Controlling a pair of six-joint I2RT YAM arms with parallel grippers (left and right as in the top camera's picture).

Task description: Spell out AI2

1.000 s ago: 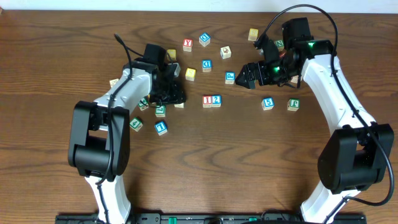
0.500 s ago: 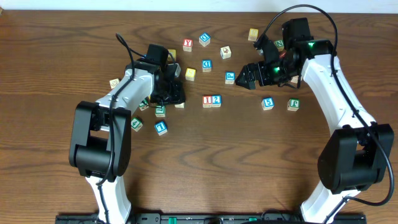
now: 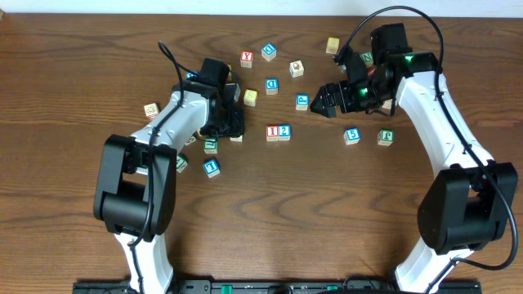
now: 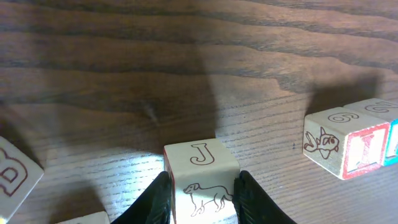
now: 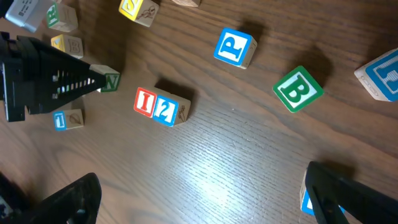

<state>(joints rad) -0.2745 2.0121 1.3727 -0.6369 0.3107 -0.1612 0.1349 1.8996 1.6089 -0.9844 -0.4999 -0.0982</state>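
While my right gripper [image 5: 202, 186] hovers wide open, my left gripper [image 4: 202, 186] pinches the J-topped cube [image 4: 200, 163], probably bound left of the touching I cube [image 5: 145, 102] and 2 cube [image 5: 165, 109].

I cube [image 5: 144, 102] touching 2 cube [image 5: 165, 110]; green B cube [image 5: 297, 91] apart; dark shape left, maybe other arm [image 5: 38, 81].

In the left wrist view, the pale wooden cube marked J [image 4: 201, 168] runs off the bottom edge between the left end effector's [image 4: 201, 190] fingers. A wooden cube with a dark outlined B [image 4: 12, 174] is cropped at the left edge. A blue-framed wooden cube [image 4: 393, 140] at the right edge shows only a sliver, its mark unreadable.
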